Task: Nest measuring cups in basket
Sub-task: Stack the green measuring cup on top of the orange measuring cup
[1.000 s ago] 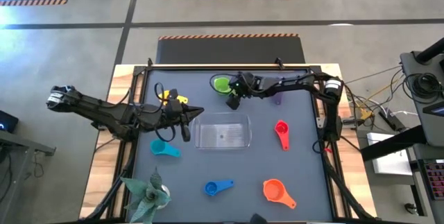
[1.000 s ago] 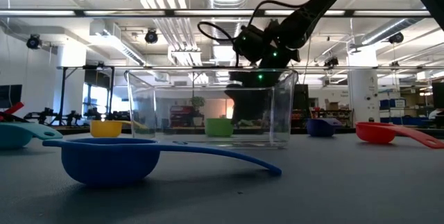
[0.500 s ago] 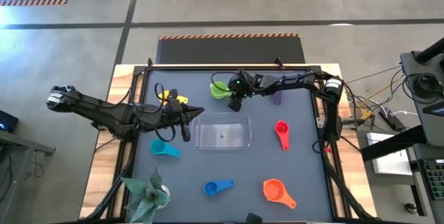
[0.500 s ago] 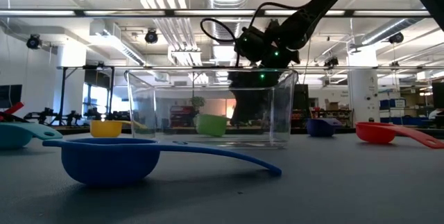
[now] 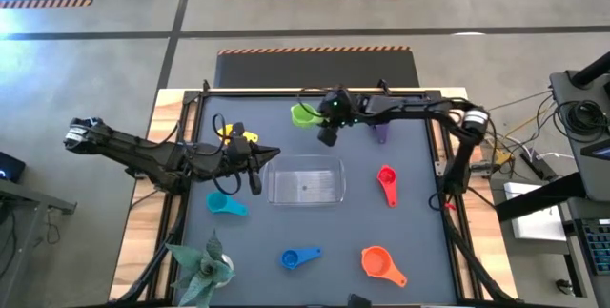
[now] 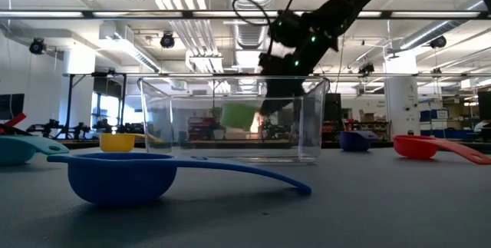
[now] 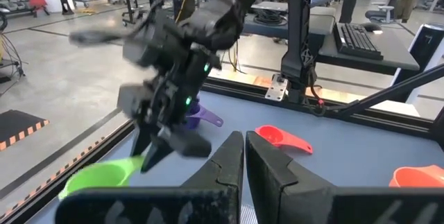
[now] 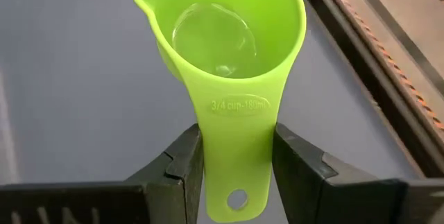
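The green measuring cup point(image 5: 303, 114) hangs above the table's far middle, with my right gripper point(image 5: 327, 127) shut on its handle. In the low view the cup point(image 6: 239, 115) shows through the clear basket point(image 6: 234, 117). The basket point(image 5: 305, 180) stands at the table's middle. My left gripper point(image 5: 270, 155) hovers shut beside the basket's left end, touching nothing. The yellow cup point(image 5: 232, 133) lies partly under the left arm. Purple point(image 5: 380, 134), red point(image 5: 386, 183), teal point(image 5: 225, 204), blue point(image 5: 298, 257) and orange point(image 5: 381, 264) cups lie on the mat. My right gripper point(image 8: 236, 175) pinches the green cup's flat handle point(image 8: 236, 137) by its two long edges, near the free end with the hole. The fingers point(image 8: 184, 161) slant down from the table's right side and lie along the handle. The cup is lifted clear, mouth up, bowl beyond the fingertips.
A green artificial plant point(image 5: 202, 265) stands at the near left corner. A black frame rail point(image 5: 315, 92) runs along the table's far edge, close behind the lifted cup. Bare mat lies between the basket and the near cups.
My right gripper has risen and shifted slightly toward the table's far edge. The green cup stood on the mat a second ago and is now lifted clear with it, its bowl toward the table's left.
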{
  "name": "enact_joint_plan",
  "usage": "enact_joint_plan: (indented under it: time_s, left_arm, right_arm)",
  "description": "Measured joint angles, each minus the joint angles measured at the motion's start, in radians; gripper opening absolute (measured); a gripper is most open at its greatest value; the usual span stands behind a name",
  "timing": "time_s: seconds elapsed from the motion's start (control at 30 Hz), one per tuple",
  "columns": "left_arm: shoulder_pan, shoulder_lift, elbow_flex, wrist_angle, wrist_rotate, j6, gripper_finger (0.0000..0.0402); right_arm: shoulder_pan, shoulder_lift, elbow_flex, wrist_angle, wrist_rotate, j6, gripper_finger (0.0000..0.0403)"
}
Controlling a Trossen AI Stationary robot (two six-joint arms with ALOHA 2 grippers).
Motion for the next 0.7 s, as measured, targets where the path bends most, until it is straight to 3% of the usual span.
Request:
enact_joint_plan:
  time_s: [0.37,0.7]
  left_arm:
    - [0.0,0.0,0.0,-0.001,0.0,0.0,0.0]
    - [0.0,0.0,0.0,0.0,0.0,-0.002,0.0]
  right_arm:
    - [0.081,-0.369,-0.06,-0.328,0.002,0.069,0.0126]
    - [0.34,-0.719,-0.139,-0.63,-0.001,0.258,0.0126]
